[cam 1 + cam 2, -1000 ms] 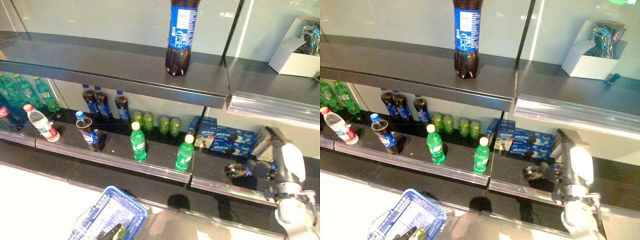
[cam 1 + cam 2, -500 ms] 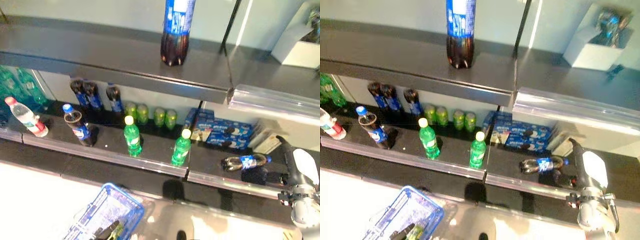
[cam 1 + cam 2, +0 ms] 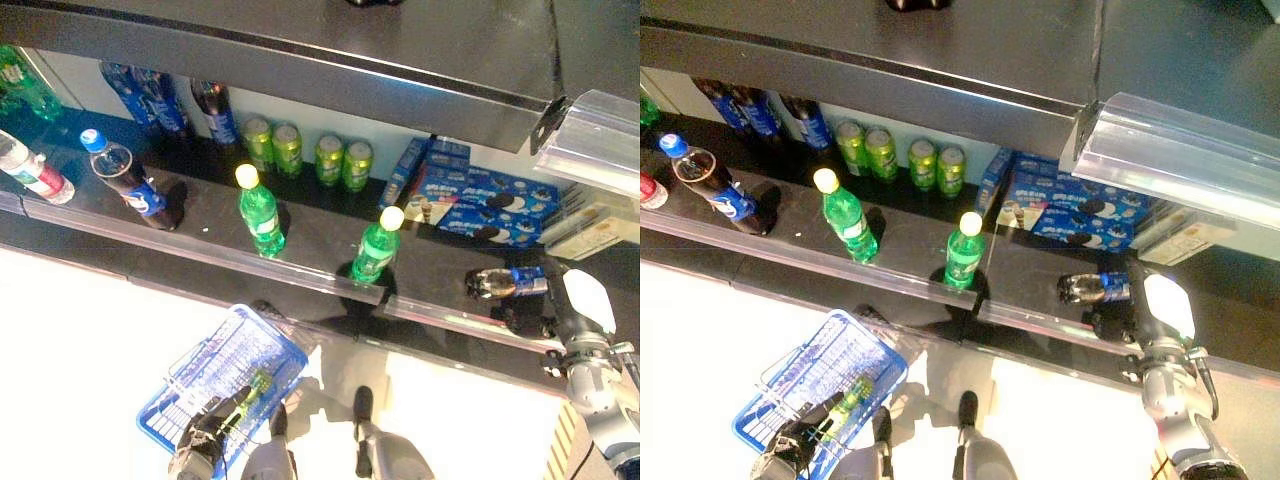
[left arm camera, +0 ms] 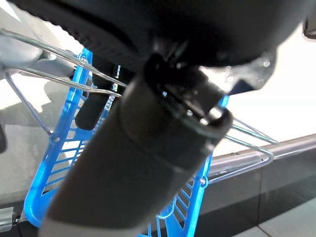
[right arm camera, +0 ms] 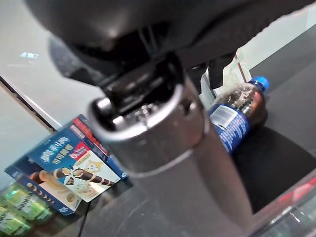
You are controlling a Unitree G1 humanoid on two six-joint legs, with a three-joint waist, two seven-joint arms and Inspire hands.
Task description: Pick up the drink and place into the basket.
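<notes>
A small cola bottle (image 3: 503,283) with a blue label lies sideways by my open right hand (image 3: 556,300), on the right part of the lower shelf (image 3: 310,250). The right hand's fingers are not closed on it; in the right wrist view the bottle (image 5: 236,116) shows past the hand (image 5: 148,29), blue cap away from it. My left hand (image 3: 203,441) is shut on the wire handles of the blue basket (image 3: 190,400), which hangs low at the left. A green drink (image 3: 254,386) lies in the basket. The left wrist view shows the basket (image 4: 54,163) under the hand (image 4: 197,29).
Two green bottles (image 3: 260,215) (image 3: 376,250) and a cola bottle (image 3: 130,186) stand on the lower shelf. Green cans (image 3: 305,150) and blue cookie boxes (image 3: 470,195) stand behind. A water bottle (image 3: 30,176) stands at the left. The upper shelf (image 3: 350,60) overhangs.
The camera has tilted down, so the whole picture has shifted and more of the basket shows. The right hand is still open, by the cola bottle on the shelf's right part.
</notes>
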